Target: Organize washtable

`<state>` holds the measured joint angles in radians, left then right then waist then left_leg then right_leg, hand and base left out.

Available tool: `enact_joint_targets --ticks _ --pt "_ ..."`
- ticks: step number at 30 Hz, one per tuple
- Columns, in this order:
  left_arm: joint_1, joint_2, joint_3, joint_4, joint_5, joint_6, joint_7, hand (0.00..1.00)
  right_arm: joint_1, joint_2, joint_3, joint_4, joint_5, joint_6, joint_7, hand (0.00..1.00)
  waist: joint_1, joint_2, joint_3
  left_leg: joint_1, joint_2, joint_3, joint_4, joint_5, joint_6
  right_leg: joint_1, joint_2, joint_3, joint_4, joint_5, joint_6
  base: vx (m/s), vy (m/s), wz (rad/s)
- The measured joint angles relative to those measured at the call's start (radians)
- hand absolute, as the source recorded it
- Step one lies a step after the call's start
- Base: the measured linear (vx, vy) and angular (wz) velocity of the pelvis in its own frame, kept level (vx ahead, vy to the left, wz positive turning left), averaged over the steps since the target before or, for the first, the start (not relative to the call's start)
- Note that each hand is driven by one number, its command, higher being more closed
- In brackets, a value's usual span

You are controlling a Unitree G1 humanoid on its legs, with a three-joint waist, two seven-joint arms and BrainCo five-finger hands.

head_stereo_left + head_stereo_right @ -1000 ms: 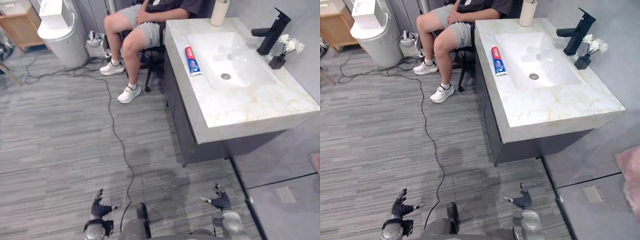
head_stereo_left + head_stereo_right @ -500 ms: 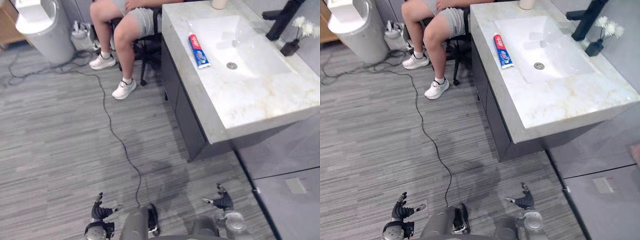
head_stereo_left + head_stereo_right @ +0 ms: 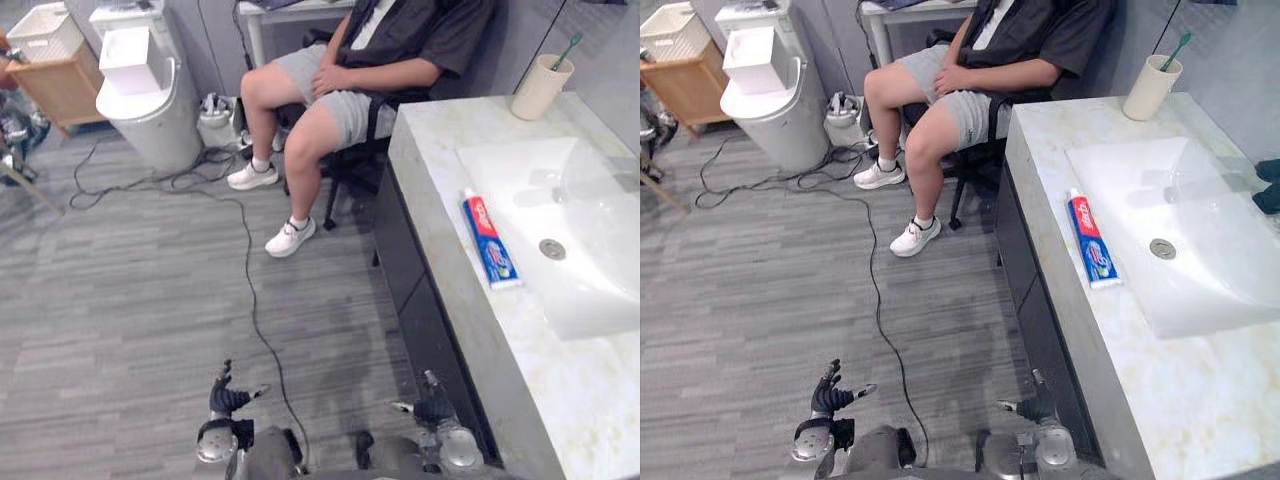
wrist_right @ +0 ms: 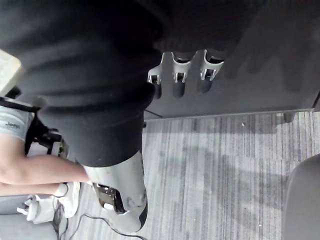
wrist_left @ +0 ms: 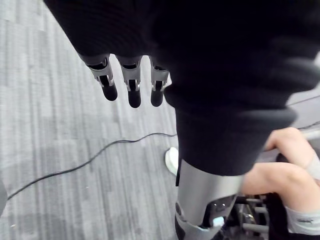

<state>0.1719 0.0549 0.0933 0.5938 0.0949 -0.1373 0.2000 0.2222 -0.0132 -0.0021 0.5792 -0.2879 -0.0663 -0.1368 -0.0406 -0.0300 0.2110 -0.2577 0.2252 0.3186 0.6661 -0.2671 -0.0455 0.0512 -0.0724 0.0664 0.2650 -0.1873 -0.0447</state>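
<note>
On the washtable [image 3: 432, 190], closer since the camera swung toward the seated person [image 3: 345, 85], the toothpaste tube [image 3: 488, 242] lies unmoved beside the basin [image 3: 600, 225], a toothbrush cup [image 3: 541, 88] at the far corner, while left hand [image 3: 228, 399] and right hand [image 3: 433, 408] still hang low, fingers loosely spread, empty.

Readable text: none that I can make out from my head cameras.
Toothpaste tube [image 3: 488, 243]: red, white and blue print runs along its upper face, too small for me to read. The letters blur into bands of colour.
Where it lies: flat on the marble top of the washtable [image 3: 440, 150], just beside the white basin [image 3: 600, 230], its red end toward the far side.
Numbers and signs: none legible to me on the tube.
</note>
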Motion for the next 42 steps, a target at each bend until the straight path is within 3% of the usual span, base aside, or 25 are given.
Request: enact_joint_targets --ticks 1,2,3,4,5,8,10,12,14,16,18,19,20,21,23,24,27,29,30,32,33,34,35,39,42 --pt "-0.003 -0.009 -0.005 0.003 0.0 0.0 0.0 0.0 0.004 0.003 -0.032 0.015 0.002 0.007 -0.005 0.0 0.001 0.012 -0.007 -0.011 -0.009 -0.048 -0.158 0.041 -0.034 0.016 -0.024 0.019 0.012 -0.023 0.038 0.36 0.389 -0.37" --pt "-0.003 -0.02 -0.007 0.004 0.0 0.0 0.0 0.0 0.009 -0.003 -0.043 0.019 0.002 0.007 -0.014 0.0 0.0 0.027 -0.017 -0.007 -0.015 -0.095 -0.272 0.108 -0.039 0.018 -0.028 0.029 0.018 -0.046 0.075 0.35 0.423 -0.62" --pt "0.004 -0.033 -0.008 0.006 0.0 0.0 0.003 0.0 0.017 -0.023 -0.051 0.019 0.002 0.005 -0.017 0.0 0.007 0.062 -0.037 -0.015 0.002 -0.141 -0.337 0.27 -0.036 0.024 -0.027 0.055 0.024 -0.09 0.122 0.35 0.45 -0.62" --pt "-0.01 -0.021 -0.008 0.029 -0.001 0.006 0.004 0.0 0.006 0.002 -0.057 0.04 0.004 0.014 -0.014 0.0 0.003 0.009 -0.04 -0.021 -0.039 -0.115 -0.262 0.22 -0.015 0.028 -0.082 0.09 0.032 -0.115 0.139 0.37 0.496 -0.63" --pt "-0.016 -0.009 -0.012 0.024 -0.001 0.006 0.004 0.0 0.017 0.023 -0.058 0.032 0.005 0.014 -0.015 0.0 -0.001 -0.006 -0.048 -0.025 -0.047 -0.094 -0.218 0.153 -0.001 0.014 -0.099 0.113 0.05 -0.095 0.154 0.3 0.398 -0.46" --pt "0.004 0.006 -0.024 -0.001 -0.001 0.007 0.001 0.0 0.015 0.038 -0.057 0.021 0.03 0.017 -0.013 0.0 0.013 -0.032 -0.064 0.037 -0.029 0.04 -0.175 0.032 0.014 -0.075 -0.121 0.18 0.182 -0.035 0.177 0.28 0.383 -1.14" --pt "0.013 0.01 -0.039 -0.001 -0.004 0.009 0.0 0.0 0.006 0.036 -0.058 0.025 0.056 0.018 -0.013 0.0 0.015 -0.024 -0.06 0.098 -0.024 0.113 -0.205 0.005 0.018 -0.155 -0.133 0.144 0.3 0.018 0.184 0.15 0.211 -1.24" --pt "0.006 0.032 -0.054 0.009 -0.007 0.01 -0.003 0.0 -0.008 0.032 -0.059 0.048 0.088 0.016 -0.011 0.0 -0.002 -0.033 -0.066 0.189 -0.037 0.185 -0.282 -0.005 0.019 -0.251 -0.155 -0.031 0.407 -0.048 0.169 0.23 0.21 -1.02" --pt "-0.009 0.05 -0.056 0.023 -0.007 0.01 -0.003 0.0 -0.026 0.015 -0.059 0.092 0.095 0.016 -0.01 0.0 -0.011 -0.029 -0.063 0.247 -0.036 0.238 -0.325 -0.005 0.017 -0.316 -0.138 -0.184 0.418 -0.094 0.139 0.26 0.093 -0.85" --pt "-0.022 0.072 -0.055 0.055 -0.007 0.011 -0.004 0.0 -0.066 -0.002 -0.062 0.128 0.115 0.014 -0.009 0.0 -0.024 -0.022 -0.06 0.294 -0.028 0.302 -0.348 0.004 0.004 -0.375 -0.131 -0.384 0.385 -0.101 0.104 0.29 0.03 -0.87" --pt "-0.028 0.091 -0.056 0.094 -0.007 0.016 -0.006 0.0 -0.081 -0.017 -0.062 0.153 0.121 0.012 -0.009 0.0 -0.034 -0.022 -0.06 0.354 -0.037 0.326 -0.342 0.001 -0.02 -0.391 -0.08 -0.605 0.224 -0.002 -0.027 0.37 -0.008 -0.68" --pt "-0.025 0.096 -0.056 0.094 -0.007 0.016 -0.007 0.0 -0.073 -0.017 -0.063 0.151 0.121 0.007 -0.009 0.0 -0.035 -0.031 -0.063 0.37 -0.047 0.317 -0.334 -0.009 -0.036 -0.387 -0.06 -0.613 0.166 0.048 -0.08 0.44 -0.021 -0.62" --pt "-0.027 0.078 -0.051 0.109 -0.006 0.022 -0.013 0.0 -0.074 -0.041 -0.082 0.149 0.13 0.004 -0.004 0.0 -0.032 0.009 -0.06 0.397 -0.016 0.304 -0.303 -0.026 -0.064 -0.361 -0.023 -0.609 0.165 0.039 -0.12 0.44 -0.016 -0.53" --pt "-0.028 0.064 -0.065 0.106 -0.004 0.021 -0.027 0.0 -0.071 -0.051 -0.09 0.137 0.133 0.003 -0.002 0.0 -0.038 0.036 -0.057 0.389 0.021 0.286 -0.227 -0.006 -0.096 -0.333 0.005 -0.597 0.149 0.022 -0.11 0.43 -0.019 -0.55" --pt "-0.037 0.043 -0.063 0.099 -0.004 0.021 -0.034 0.0 -0.062 -0.052 -0.109 0.114 0.133 0.005 0.006 0.0 -0.042 0.057 -0.045 0.361 0.08 0.228 -0.037 0.064 -0.07 -0.265 0.053 -0.565 0.11 0.006 -0.111 0.39 -0.074 -0.59" --pt "-0.034 0.037 -0.061 0.095 -0.003 0.021 -0.042 0.0 -0.056 -0.049 -0.108 0.101 0.136 0.005 0.007 0.0 -0.041 0.057 -0.044 0.342 0.098 0.197 0.04 0.116 -0.05 -0.235 0.072 -0.543 0.088 0.005 -0.111 0.36 -0.075 -1.08" --pt "-0.019 0.022 -0.064 0.076 -0.003 0.014 -0.061 0.0 -0.032 -0.019 -0.108 0.086 0.173 0.005 0.008 0.0 -0.022 0.04 -0.04 0.211 0.119 0.069 0.279 0.03 -0.043 -0.115 0.132 -0.368 -0.012 0.0 -0.112 0.35 0.031 -1.47" --pt "-0.018 0.023 -0.063 0.072 -0.003 0.014 -0.067 0.0 -0.018 -0.006 -0.12 0.083 0.184 0.005 0.008 0.0 -0.022 0.026 -0.033 0.153 0.097 0.029 0.216 -0.017 -0.001 -0.088 0.139 -0.274 -0.026 -0.007 -0.099 0.25 0.097 -1.24" --pt "-0.014 0.023 -0.061 0.071 -0.003 0.014 -0.067 0.0 -0.017 -0.006 -0.123 0.083 0.19 0.006 0.007 0.0 -0.012 0.024 -0.032 0.136 0.082 0.004 0.183 -0.031 -0.002 -0.081 0.14 -0.239 -0.026 -0.009 -0.096 0.25 0.169 -1.68" --pt "-0.011 0.014 -0.05 0.069 -0.005 0.014 -0.065 0.0 -0.018 -0.009 -0.164 0.086 0.201 0.005 0.005 0.0 0.011 0.018 -0.034 0.094 -0.003 -0.17 -0.016 -0.048 -0.024 -0.071 0.139 -0.112 -0.015 -0.013 -0.068 0.24 0.252 -1.81" --pt "-0.011 0.012 -0.047 0.069 -0.006 0.014 -0.061 0.0 -0.03 -0.02 -0.183 0.108 0.201 0.001 0.005 0.0 0.019 0.026 -0.037 0.101 -0.04 -0.288 -0.187 -0.024 -0.051 -0.076 0.142 -0.053 -0.002 -0.021 -0.041 0.2 0.267 -1.56" --pt "-0.013 0.01 -0.047 0.069 -0.006 0.014 -0.056 0.0 -0.035 -0.028 -0.188 0.114 0.201 0.002 0.004 0.0 0.019 0.037 -0.041 0.104 -0.043 -0.323 -0.267 0.006 -0.063 -0.079 0.149 -0.03 0.01 -0.028 -0.027 0.18 0.302 -1.62" --pt "-0.017 0.01 -0.042 0.07 -0.006 0.015 -0.045 0.0 -0.038 -0.036 -0.192 0.121 0.201 0.005 0.004 0.0 0.019 0.039 -0.043 0.118 -0.045 -0.323 -0.283 0.067 -0.078 -0.084 0.148 0.023 0.04 -0.048 0.005 0.21 0.313 -1.18" --pt "-0.017 0.061 -0.002 0.067 -0.015 0.03 -0.026 0.0 -0.018 -0.033 -0.207 0.114 0.205 0.003 0.006 0.0 0.002 -0.005 -0.081 0.171 -0.107 -0.194 -0.329 0.058 -0.055 -0.074 0.061 0.106 -0.002 -0.03 0.085 0.2 0.297 -0.69" --pt "-0.016 0.094 -0.001 0.067 -0.015 0.03 -0.025 0.0 -0.039 -0.034 -0.228 0.143 0.214 0.003 0.006 0.0 0.005 -0.004 -0.082 0.207 -0.136 -0.146 -0.39 0.076 -0.026 -0.072 0.035 0.137 -0.032 -0.009 0.119 0.07 0.174 -0.38"
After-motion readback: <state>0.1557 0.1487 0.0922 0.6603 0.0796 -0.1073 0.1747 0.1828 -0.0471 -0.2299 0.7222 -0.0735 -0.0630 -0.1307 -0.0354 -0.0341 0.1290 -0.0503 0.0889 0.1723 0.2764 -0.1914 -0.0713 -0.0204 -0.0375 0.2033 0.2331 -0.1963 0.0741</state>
